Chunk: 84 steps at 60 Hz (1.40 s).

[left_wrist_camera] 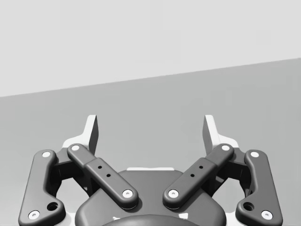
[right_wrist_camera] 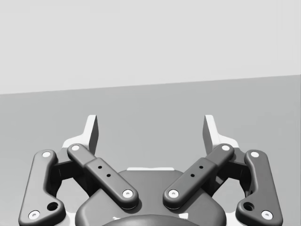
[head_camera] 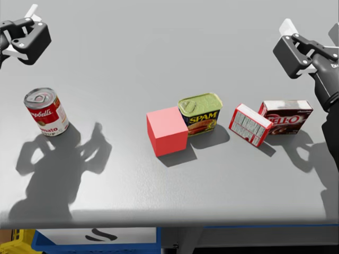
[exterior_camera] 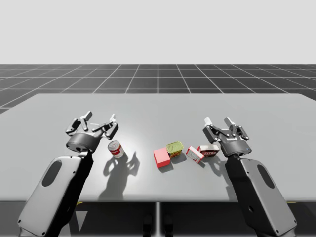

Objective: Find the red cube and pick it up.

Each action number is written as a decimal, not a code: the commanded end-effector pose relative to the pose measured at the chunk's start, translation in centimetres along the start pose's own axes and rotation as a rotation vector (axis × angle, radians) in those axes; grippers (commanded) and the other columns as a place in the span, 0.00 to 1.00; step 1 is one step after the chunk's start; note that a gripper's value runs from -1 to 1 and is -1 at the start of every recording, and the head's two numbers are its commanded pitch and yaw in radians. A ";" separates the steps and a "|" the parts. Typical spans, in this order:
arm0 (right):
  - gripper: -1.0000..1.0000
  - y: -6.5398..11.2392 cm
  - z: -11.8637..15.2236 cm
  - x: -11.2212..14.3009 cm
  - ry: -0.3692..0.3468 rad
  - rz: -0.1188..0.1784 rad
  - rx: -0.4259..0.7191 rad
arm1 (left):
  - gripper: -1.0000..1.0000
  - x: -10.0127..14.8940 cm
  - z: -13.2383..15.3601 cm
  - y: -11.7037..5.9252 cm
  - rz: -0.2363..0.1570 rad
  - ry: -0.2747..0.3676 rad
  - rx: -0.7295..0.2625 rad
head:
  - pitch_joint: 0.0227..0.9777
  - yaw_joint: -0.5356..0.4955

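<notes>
Grey worktop (exterior_camera: pixel 158 106) takes up most of the scene, with my two arms coming in from the near edge: left arm (exterior_camera: pixel 54 187) on one side, right arm (exterior_camera: pixel 259 190) on the other.

Left gripper (exterior_camera: pixel 100 117) hangs over the worktop with its fingers spread wide and nothing between them; the left wrist view shows the same thing, just bare grey surface ahead of it. Right gripper (exterior_camera: pixel 218 121) is the same story, fingers wide apart and holding nothing, again with bare worktop ahead in its own wrist view.

The red cube (head_camera: pixel 167 129) sits flat on the worktop roughly in the middle, between the two grippers and well apart from both, a bit closer to the right one. Right up against it on my right is a rectangular tin with a green lid (head_camera: pixel 200 112); they look like they're touching.

Further right is a dark red box (head_camera: pixel 286 116), standing on its long edge near the right gripper. Between it and the tin is a smaller red-and-white box (head_camera: pixel 250 124), turned at an angle, just beside the dark red one.

Way over on the left, a round red-and-white can (head_camera: pixel 46 112) stands upright near the left gripper.
</notes>
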 end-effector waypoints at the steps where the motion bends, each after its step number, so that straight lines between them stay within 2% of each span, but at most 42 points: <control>1: 0.00 0.0 0.0 0.1 -0.004 0.001 -0.003 | 0.00 1.6 2.2 -0.4 0.034 0.013 -0.054 | 0.93 0.48; 12: 0.00 0.0 0.0 0.1 -0.002 0.002 -0.001 | 0.00 2.4 6.2 -1.4 0.004 0.054 -0.160 | 0.93 0.48; 20: 0.00 0.0 0.0 0.1 -0.004 0.002 -0.002 | 0.00 2.3 9.8 -3.1 -0.014 0.082 -0.249 | 0.93 0.48; 24: 0.00 0.0 0.0 0.1 -0.005 0.002 -0.002 | 0.00 2.0 11.1 -3.9 0.012 0.107 -0.297 | 0.93 0.48; 35: 0.00 0.1 0.0 0.1 -0.008 0.007 0.000 | 0.00 0.6 13.1 -5.8 0.032 0.166 -0.412 | 0.93 0.48; 45: 0.00 0.0 0.0 0.2 -0.014 0.013 -0.001 | 0.00 -0.9 13.3 -6.8 0.032 0.171 -0.460 | 0.94 0.48; 47: 0.00 0.1 0.1 0.2 -0.018 0.017 -0.001 | 0.00 -1.4 13.3 -7.1 0.044 0.176 -0.480 | 0.94 0.48; 51: 0.00 0.1 0.1 0.2 -0.023 0.027 -0.003 | 0.00 -2.2 13.1 -7.6 0.039 0.187 -0.498 | 0.94 0.48; 62: 0.00 0.1 0.1 0.2 -0.030 0.045 -0.004 | 0.00 -3.8 12.1 -8.7 0.094 0.241 -0.565 | 0.94 0.48; 66: 0.00 0.1 0.1 0.3 -0.031 0.047 -0.004 | 0.00 -4.3 11.5 -9.0 0.106 0.259 -0.590 | 0.94 0.48; 71: 0.00 0.1 0.1 0.3 -0.033 0.050 -0.004 | 0.00 -4.9 10.7 -9.4 0.099 0.276 -0.619 | 0.94 0.48; 73: 0.00 0.1 0.2 0.3 -0.035 0.052 -0.004 | 0.00 -5.2 10.4 -9.5 0.115 0.292 -0.637 | 0.94 0.48; 75: 0.00 0.1 0.2 0.3 -0.037 0.056 -0.004 | 0.00 -5.4 10.0 -9.7 0.113 0.302 -0.643 | 0.94 0.48; 81: 0.00 0.2 0.2 0.4 -0.041 0.068 -0.009 | 0.00 -5.9 9.4 -10.3 0.067 0.297 -0.662 | 0.94 0.48; 84: 0.00 0.2 0.2 0.4 -0.043 0.072 -0.009 | 0.00 -6.1 9.0 -10.6 0.057 0.302 -0.678 | 0.94 0.48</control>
